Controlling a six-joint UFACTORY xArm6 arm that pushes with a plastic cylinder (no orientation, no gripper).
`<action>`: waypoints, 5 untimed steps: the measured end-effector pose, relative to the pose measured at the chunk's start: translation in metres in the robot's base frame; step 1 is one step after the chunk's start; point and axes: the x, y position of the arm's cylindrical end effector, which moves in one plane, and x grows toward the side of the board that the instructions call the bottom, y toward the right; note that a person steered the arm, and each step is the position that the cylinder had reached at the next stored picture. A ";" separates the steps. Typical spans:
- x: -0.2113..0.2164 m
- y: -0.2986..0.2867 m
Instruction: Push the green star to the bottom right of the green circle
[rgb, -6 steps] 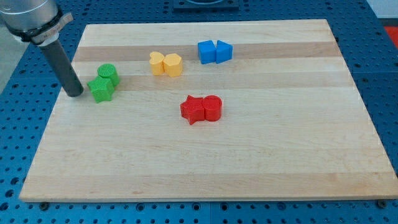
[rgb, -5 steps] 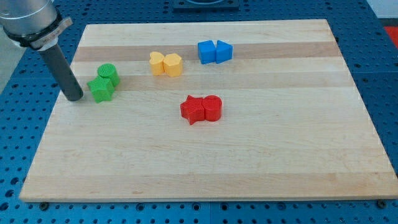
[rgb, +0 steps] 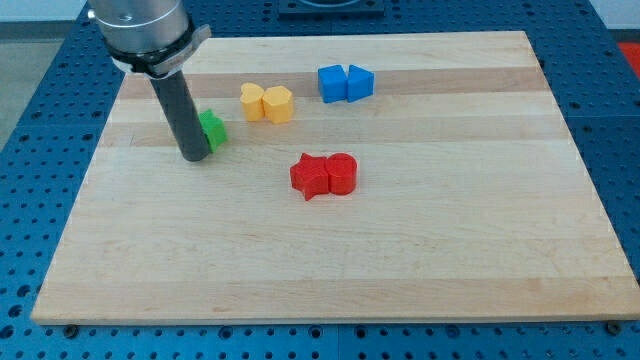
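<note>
My tip rests on the wooden board in its upper left part. Only one green block shows, partly hidden, touching the rod's right side just above the tip. I cannot make out whether it is the star or the circle. The other green block is not visible and may be hidden behind the rod.
Two yellow blocks sit touching just right of the green one. Two blue blocks lie near the view's top centre. A red star touches a red circle in the board's middle.
The rod has swept to the right from the left side of the green pair. The green blocks moved right with it, and only one of them shows now.
</note>
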 end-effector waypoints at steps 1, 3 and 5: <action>0.006 0.000; 0.023 -0.075; -0.034 -0.102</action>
